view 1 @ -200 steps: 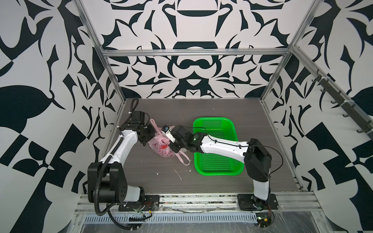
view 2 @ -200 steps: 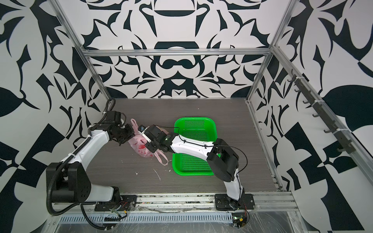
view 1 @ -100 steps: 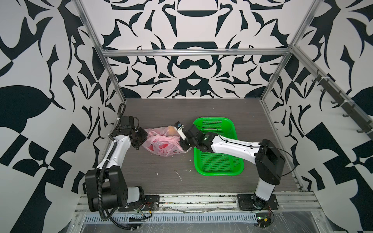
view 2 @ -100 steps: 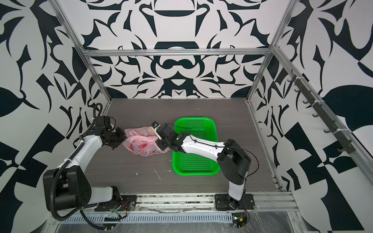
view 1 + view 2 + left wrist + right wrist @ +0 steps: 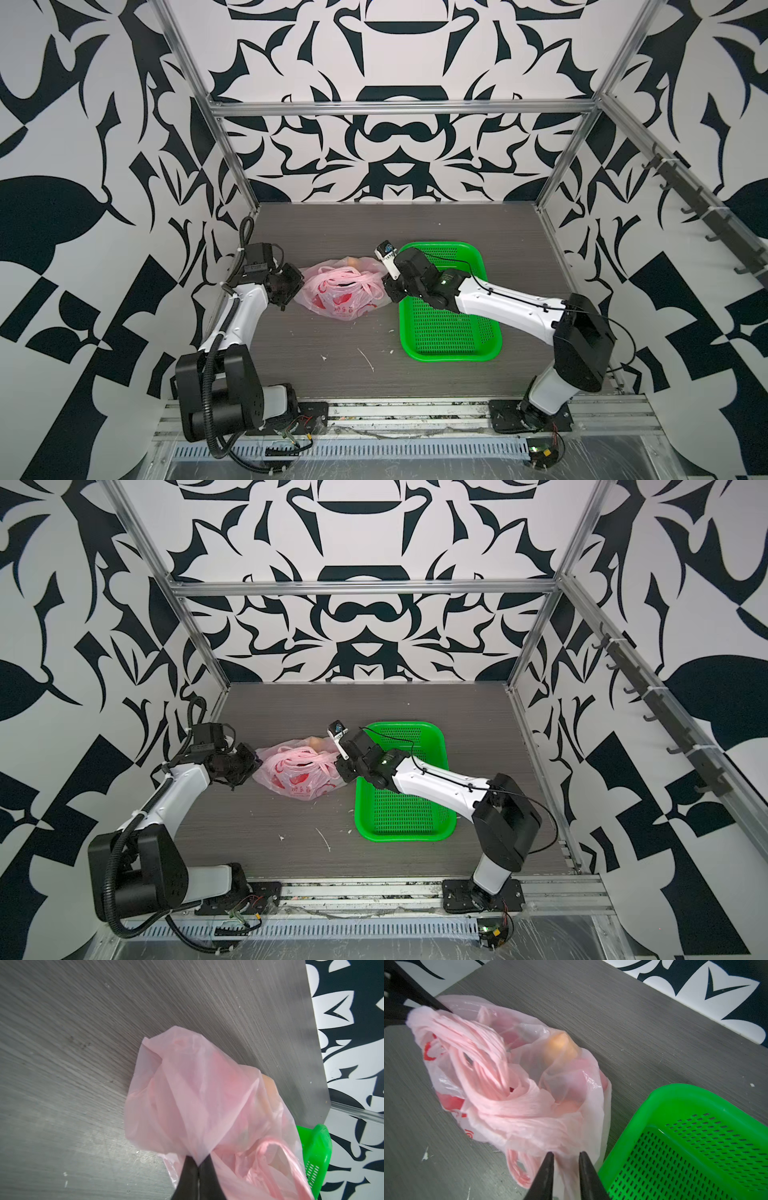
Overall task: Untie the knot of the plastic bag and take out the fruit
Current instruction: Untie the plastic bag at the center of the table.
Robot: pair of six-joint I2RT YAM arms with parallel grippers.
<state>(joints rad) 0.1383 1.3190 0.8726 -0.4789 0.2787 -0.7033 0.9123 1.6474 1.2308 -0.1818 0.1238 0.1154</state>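
A: Start at the left of the top views. What is there?

B: The left gripper [image 5: 198, 1164] sits left of centre, low over the grey table [image 5: 332, 232]. Its black tips are pressed together on a fold of the plastic bag [image 5: 338, 293], and the film fans out from that pinch.

A: And the bag itself?

B: It lies on the table at mid-frame, between the two grippers. Its handle loops [image 5: 483, 1049] lie slack across the top. I cannot tell whether they are still tied. One orange fruit [image 5: 560, 1043] shows through the film at the bag's upper edge. Lower down, any other shapes are muddled by the red print.

A: What hides it?

B: The left gripper covers its left edge and the right gripper [image 5: 565, 1155] its right edge. That one's tips stand a little apart, with a strip of pink film between them.

A: Further right?

B: A green perforated basket [image 5: 451, 357] sits just beside the bag. In both top views the right arm [image 5: 498, 303] lies across the basket's upper left part. A few white scraps [image 5: 368, 359] lie on the table below the bag.
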